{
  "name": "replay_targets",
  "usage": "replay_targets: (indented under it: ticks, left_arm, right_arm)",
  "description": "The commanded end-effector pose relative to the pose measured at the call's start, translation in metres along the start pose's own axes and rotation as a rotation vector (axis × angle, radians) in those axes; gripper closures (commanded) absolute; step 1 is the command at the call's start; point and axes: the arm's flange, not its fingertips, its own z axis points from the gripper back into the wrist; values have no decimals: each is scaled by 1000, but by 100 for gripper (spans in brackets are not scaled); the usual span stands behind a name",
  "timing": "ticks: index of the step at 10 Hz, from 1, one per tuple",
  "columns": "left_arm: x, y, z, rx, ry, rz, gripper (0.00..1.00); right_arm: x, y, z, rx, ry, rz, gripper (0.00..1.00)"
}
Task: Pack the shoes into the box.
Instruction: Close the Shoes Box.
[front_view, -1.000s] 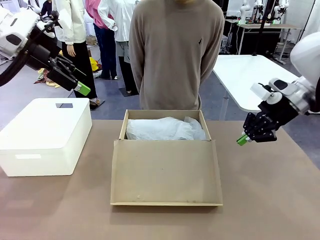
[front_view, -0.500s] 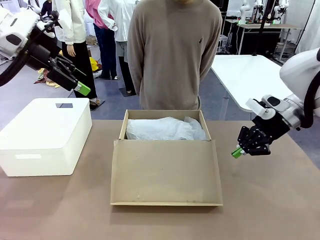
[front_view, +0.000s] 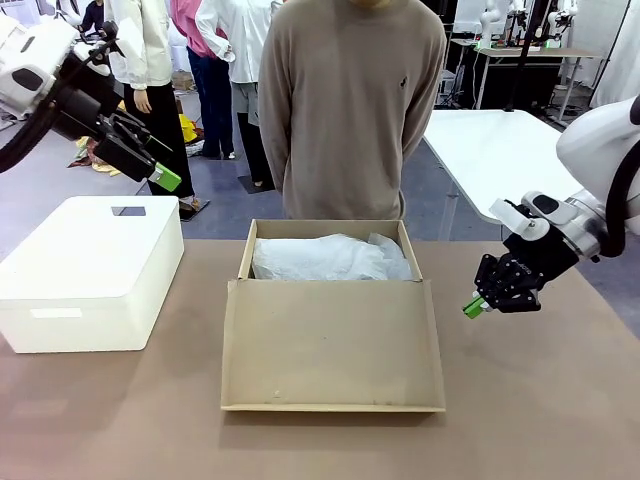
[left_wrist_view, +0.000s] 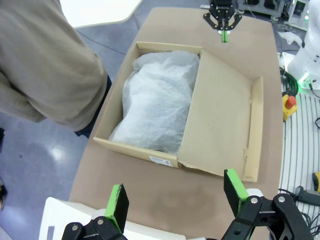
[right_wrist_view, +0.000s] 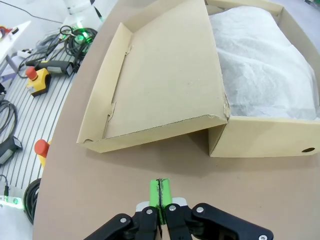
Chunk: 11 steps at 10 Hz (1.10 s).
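The tan cardboard box (front_view: 323, 235) stands open in the middle of the table, its flap lid (front_view: 332, 345) lying flat toward the robot's side. White tissue paper (front_view: 330, 257) fills it; the shoes are hidden or out of view. In the wrist views the box (left_wrist_view: 125, 147) (right_wrist_view: 260, 137) shows the same crumpled paper. My left gripper (front_view: 165, 178) hangs high above the white bin, and in its own view the left gripper (left_wrist_view: 176, 195) stands open and empty. My right gripper (front_view: 473, 305) hovers low just right of the box. The right gripper (right_wrist_view: 160, 194) has its green pads pressed together on nothing.
A white plastic bin (front_view: 90, 270) with a lid stands at the table's left. A person (front_view: 350, 110) stands at the far side behind the box, hands not visible. Bare brown tabletop (front_view: 540, 400) lies to the right and front. Cables and red buttons (right_wrist_view: 37, 80) lie beyond the table edge.
My right gripper has come down and left toward the box's right side, mostly in the first half second. The left arm and the box have not moved.
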Motion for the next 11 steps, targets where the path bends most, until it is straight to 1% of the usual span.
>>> replay_targets:
  ticks: [1,4,8,11]
  left_arm:
    - [-1,1,1,-10,-16,-12,0]
    - [-1,1,1,-10,-16,-12,0]
    - [-1,1,1,-10,-16,-12,0]
    - [-1,1,1,-10,-16,-12,0]
  right_arm:
    - [0,0,0,0,0,0,100]
    - [-8,-8,-24,-38,-48,-4,100]
    - [-15,-18,-50,-14,-64,-4,100]
    - [-21,-23,-65,12,-93,-17,100]
